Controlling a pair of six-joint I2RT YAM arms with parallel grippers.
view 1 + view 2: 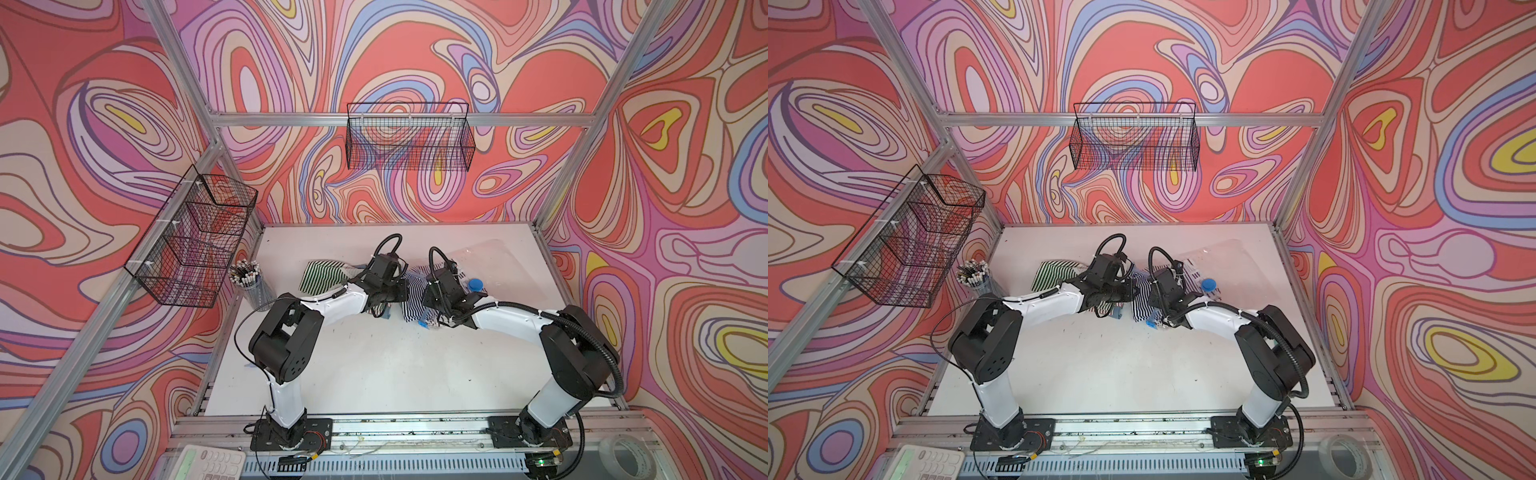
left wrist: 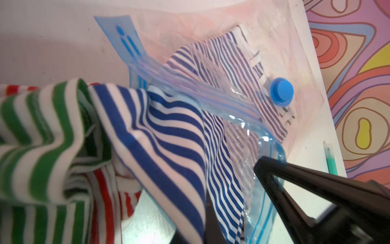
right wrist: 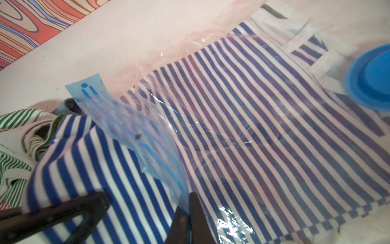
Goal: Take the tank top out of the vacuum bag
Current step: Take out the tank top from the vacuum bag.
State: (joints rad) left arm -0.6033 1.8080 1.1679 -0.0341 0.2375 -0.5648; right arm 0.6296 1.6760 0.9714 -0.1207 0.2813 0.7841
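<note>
While the left claw (image 2: 207, 219) clenches the blue-and-white striped fabric tank top (image 2: 164, 137) and the right claw (image 3: 191, 209) pinches the clear crinkly plastic vacuum bag (image 3: 152, 143) on the table (image 1: 374, 365), roughly half the top lies inside.

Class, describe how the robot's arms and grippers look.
Left arm and right arm: white shells, black joints, black base plates. A thick ribbed black hose follows the right arm; a thin black cable loops off the left. Left gripper and right gripper: black, hollow triangular fingers.
</note>
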